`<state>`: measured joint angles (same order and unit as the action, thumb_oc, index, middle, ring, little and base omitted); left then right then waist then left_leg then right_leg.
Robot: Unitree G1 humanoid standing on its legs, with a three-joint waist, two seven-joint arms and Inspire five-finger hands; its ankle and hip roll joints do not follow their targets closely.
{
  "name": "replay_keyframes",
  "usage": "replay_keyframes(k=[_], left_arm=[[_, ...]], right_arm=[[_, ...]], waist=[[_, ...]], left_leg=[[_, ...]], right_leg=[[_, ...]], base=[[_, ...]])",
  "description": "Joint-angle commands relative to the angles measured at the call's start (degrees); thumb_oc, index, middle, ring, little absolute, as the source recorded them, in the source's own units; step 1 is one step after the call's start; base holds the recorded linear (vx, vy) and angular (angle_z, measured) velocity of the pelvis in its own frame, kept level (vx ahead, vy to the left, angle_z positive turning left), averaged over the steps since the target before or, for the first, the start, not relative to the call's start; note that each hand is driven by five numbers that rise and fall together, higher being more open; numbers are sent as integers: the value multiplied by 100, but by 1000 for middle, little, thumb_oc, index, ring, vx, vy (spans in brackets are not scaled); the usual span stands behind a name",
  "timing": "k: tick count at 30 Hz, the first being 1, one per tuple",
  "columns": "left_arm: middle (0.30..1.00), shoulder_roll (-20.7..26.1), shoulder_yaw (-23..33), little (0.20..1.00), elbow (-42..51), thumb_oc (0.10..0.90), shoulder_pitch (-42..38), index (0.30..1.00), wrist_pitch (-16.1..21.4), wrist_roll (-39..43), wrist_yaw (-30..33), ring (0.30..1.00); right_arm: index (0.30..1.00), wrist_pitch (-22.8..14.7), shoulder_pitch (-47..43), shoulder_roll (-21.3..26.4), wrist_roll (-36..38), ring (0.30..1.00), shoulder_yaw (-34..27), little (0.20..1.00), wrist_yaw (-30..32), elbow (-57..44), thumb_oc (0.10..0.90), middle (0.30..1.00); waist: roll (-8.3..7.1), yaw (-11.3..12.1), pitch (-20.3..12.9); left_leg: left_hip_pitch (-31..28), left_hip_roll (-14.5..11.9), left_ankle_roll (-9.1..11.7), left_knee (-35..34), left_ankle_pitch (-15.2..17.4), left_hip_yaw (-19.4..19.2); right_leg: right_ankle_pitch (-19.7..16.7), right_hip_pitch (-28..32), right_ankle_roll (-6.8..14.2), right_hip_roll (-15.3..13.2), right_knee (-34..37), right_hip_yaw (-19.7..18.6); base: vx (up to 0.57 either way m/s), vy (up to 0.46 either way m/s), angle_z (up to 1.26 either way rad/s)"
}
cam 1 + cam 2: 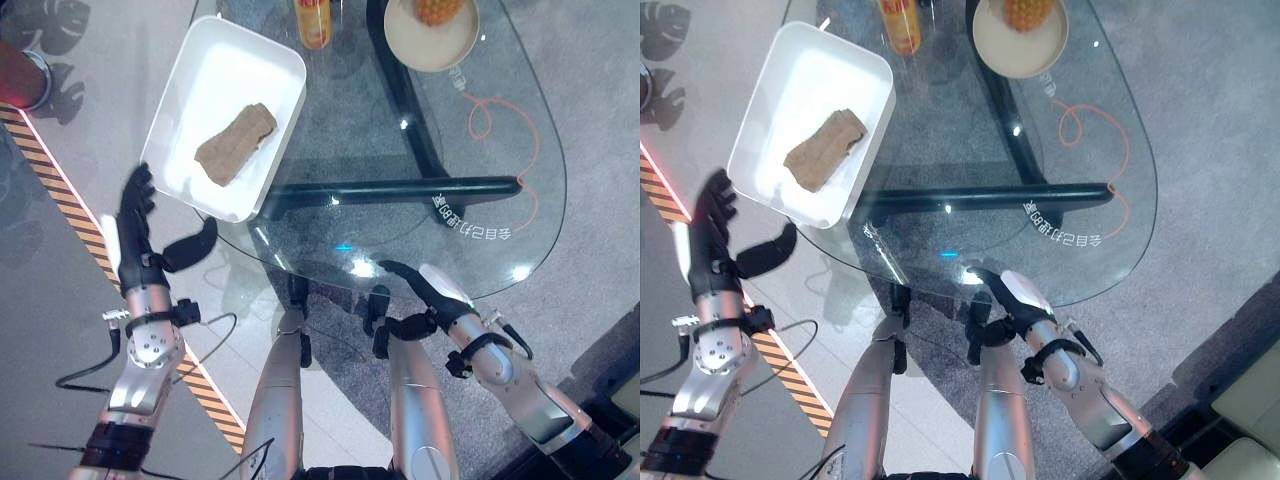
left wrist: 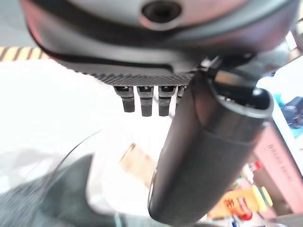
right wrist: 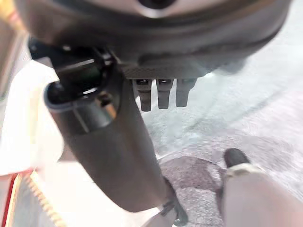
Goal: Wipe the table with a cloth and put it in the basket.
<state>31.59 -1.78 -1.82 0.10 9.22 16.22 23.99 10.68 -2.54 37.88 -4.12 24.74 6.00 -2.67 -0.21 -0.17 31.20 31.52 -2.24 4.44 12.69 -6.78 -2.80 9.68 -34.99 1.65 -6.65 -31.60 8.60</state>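
Note:
A brown cloth [image 1: 236,145] lies flat inside the white rectangular basket [image 1: 180,90], which stands on the left part of the glass table [image 1: 400,200]. My left hand [image 1: 135,230] hovers off the table's left edge, just short of the basket's near corner, open with straight fingers and the thumb spread. The left wrist view shows the cloth [image 2: 137,163] past that hand's thumb [image 2: 208,151]. My right hand [image 1: 435,290] is open at the table's near edge, holding nothing.
A cream bowl [image 1: 432,45] with a yellow fruit and an orange bottle [image 1: 313,22] stand at the table's far side. An orange printed line loops on the glass. Striped floor tape [image 1: 60,190] runs at the left.

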Motion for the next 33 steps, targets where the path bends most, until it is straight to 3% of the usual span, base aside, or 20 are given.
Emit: replay_keyframes(k=[1,5,8,12,18,25,33], left_arm=[[900,22,256,900,-141,800,282,900,267,901,-560,900],[900,-61,158,900,-520,800,596,900,-6,1264,-931,900],[900,-292,-48,900,-1195,800,887,900,-334,1714,-1427,900],[900,-620,-375,900,-1936,800,1007,900,-673,1723,-1989,900],[900,-1192,-706,900,-3123,800,858,900,-917,2177,-1937,900],[900,-1765,-909,900,-5299,800,383,900,-1109,2154,-2064,900],[900,-1972,-817,900,-6705,800,139,900,-1288,2004,-2474,900]], right_arm=[[900,-939,203,-259,480,900,-444,900,249,331,800,900],[900,-1066,487,-387,596,900,-679,900,280,774,800,900],[900,-1159,725,-611,676,900,-781,900,456,1485,800,900],[900,-932,860,-886,758,900,-794,900,548,2087,800,900],[900,-638,699,-1356,1028,900,-570,900,484,3288,800,900],[900,-764,263,-1987,1391,900,-464,900,315,5595,800,900],[900,-588,82,-2314,1568,900,-681,900,95,6962,800,900]], waist=[[-68,9,-140],[-67,-33,-252],[-106,-35,-711],[-147,-39,-1136],[-196,-39,-1653],[-161,34,-2149],[-73,17,-2447]], left_leg=[[-992,511,-124,548,1040,-171],[-1567,436,-70,235,946,-210],[-2022,382,-21,-57,922,-250],[-2427,344,-17,-237,965,-255],[-2804,294,-48,-380,1024,-222],[-3252,222,-85,-838,983,-80],[-3602,128,-56,-1313,883,-142]], right_leg=[[-378,1311,208,459,1300,96],[-431,1983,192,455,1661,121],[-486,2594,189,438,2102,173],[-511,3073,194,432,2382,181],[-546,3460,203,419,2582,171],[-683,3862,268,446,2996,118],[-881,4127,346,422,3452,57]], base=[[17,-68,-4],[39,-91,-7],[97,-126,2],[65,-78,1],[62,-35,1],[33,-24,1],[26,12,-3]])
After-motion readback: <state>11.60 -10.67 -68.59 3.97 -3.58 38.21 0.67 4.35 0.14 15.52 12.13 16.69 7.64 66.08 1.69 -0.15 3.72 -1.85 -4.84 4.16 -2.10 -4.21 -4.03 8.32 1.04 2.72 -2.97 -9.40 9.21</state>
